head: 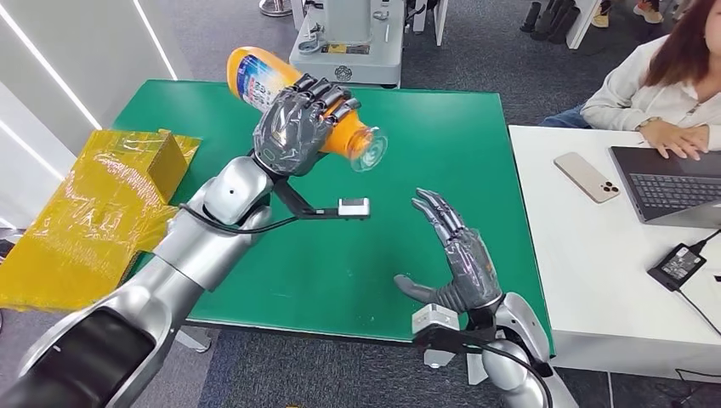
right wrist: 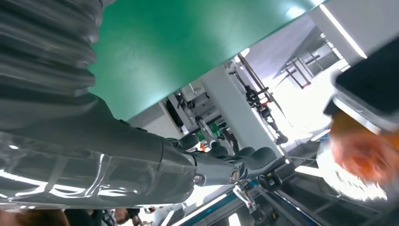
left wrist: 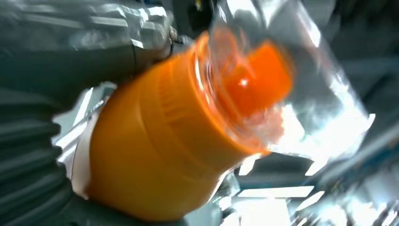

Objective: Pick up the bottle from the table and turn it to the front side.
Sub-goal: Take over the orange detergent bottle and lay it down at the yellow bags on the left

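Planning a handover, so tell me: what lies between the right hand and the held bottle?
Nothing: in the head view just bare green table shows between the open right hand and the bottle in the left hand.

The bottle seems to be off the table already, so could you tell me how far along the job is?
The pick-up looks done: the left hand holds the orange bottle in the air above the green table. It lies tilted, its clear cap toward the open right hand, so the turn seems in progress. Whether the label faces front is unclear; that remains.
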### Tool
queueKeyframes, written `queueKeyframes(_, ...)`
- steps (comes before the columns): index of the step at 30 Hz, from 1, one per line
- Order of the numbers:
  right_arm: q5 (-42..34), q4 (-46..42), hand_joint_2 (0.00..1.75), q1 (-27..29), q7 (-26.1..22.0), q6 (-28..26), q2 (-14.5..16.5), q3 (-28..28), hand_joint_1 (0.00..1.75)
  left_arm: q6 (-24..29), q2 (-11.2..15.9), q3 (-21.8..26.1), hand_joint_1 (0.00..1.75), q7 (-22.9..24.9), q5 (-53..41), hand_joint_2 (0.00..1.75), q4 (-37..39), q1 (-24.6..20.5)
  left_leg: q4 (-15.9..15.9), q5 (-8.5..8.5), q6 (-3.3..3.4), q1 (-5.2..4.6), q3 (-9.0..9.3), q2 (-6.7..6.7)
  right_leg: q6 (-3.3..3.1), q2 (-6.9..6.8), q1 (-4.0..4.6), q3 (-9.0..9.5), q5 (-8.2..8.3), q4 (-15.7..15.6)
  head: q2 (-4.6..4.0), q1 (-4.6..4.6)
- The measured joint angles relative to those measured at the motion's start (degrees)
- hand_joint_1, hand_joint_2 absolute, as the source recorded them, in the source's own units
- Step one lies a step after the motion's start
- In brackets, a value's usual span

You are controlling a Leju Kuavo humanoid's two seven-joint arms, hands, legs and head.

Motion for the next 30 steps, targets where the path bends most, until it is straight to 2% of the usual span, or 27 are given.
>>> queueKeyframes(3,-0.9,-1.2,1.75,0.6,-1.2,-0.9,-1.3,0.0,0.0,-0.6,2.4,-1.0,1.75,1.1,-1.8,1.75,6.0,-1.6,0.0,0.0,-0.01,0.01,0.07,0.13,-0.01,0.15,0.0,-0.01,0.01,0.0,0.0,-0.01)
queueKeyframes(7,-2.1,-1.6,1.75,0.8,-2.0,-1.2,-2.3,0.0,0.0,-4.6,5.0,-3.7,1.75,8.6,-3.1,1.75,13.5,-1.8,-0.1,0.0,-0.02,0.03,0.08,0.13,-0.02,0.16,0.01,-0.02,0.0,0.0,0.0,-0.02)
queueKeyframes(10,-2.6,-1.7,1.75,0.9,-2.2,-1.2,-2.6,0.0,0.0,-7.7,6.1,-4.8,1.75,13.8,-2.4,1.75,17.7,-1.0,-0.1,0.0,-0.02,0.03,0.07,0.14,-0.02,0.17,0.01,-0.04,0.0,0.0,0.0,-0.03)
queueKeyframes(14,-2.5,-2.2,1.75,1.0,-1.9,-1.3,-2.7,0.1,0.0,-7.4,7.1,-4.8,1.75,16.6,-1.4,1.75,20.3,-0.1,-0.1,0.0,-0.03,0.03,0.0,0.03,-0.02,0.04,0.02,-0.06,-0.02,0.0,0.0,-0.01)
queueKeyframes(19,-2.3,-3.2,1.75,1.4,-1.1,-1.4,-2.8,0.2,0.0,-6.6,8.3,-4.3,1.75,18.7,-0.7,1.75,21.9,0.0,-0.1,0.0,-0.02,0.01,-0.03,0.03,-0.02,0.04,0.01,-0.06,-0.02,0.0,0.0,-0.01)
queueKeyframes(24,-2.1,-3.7,1.75,2.4,-0.8,-2.3,-3.0,0.1,0.0,-2.8,9.8,-2.1,1.75,21.0,0.2,1.75,22.6,0.4,-0.1,0.0,-0.03,0.02,-0.02,0.03,-0.02,0.04,0.01,-0.07,-0.02,0.0,0.0,-0.01)
queueKeyframes(30,-2.7,-4.2,1.75,3.3,-0.5,-2.4,-3.3,-0.2,0.0,-4.1,10.6,3.2,1.75,15.6,5.6,1.75,22.9,0.7,-0.1,0.0,-0.03,0.03,-0.02,0.03,-0.03,0.04,0.02,-0.08,-0.02,0.0,0.0,-0.02)
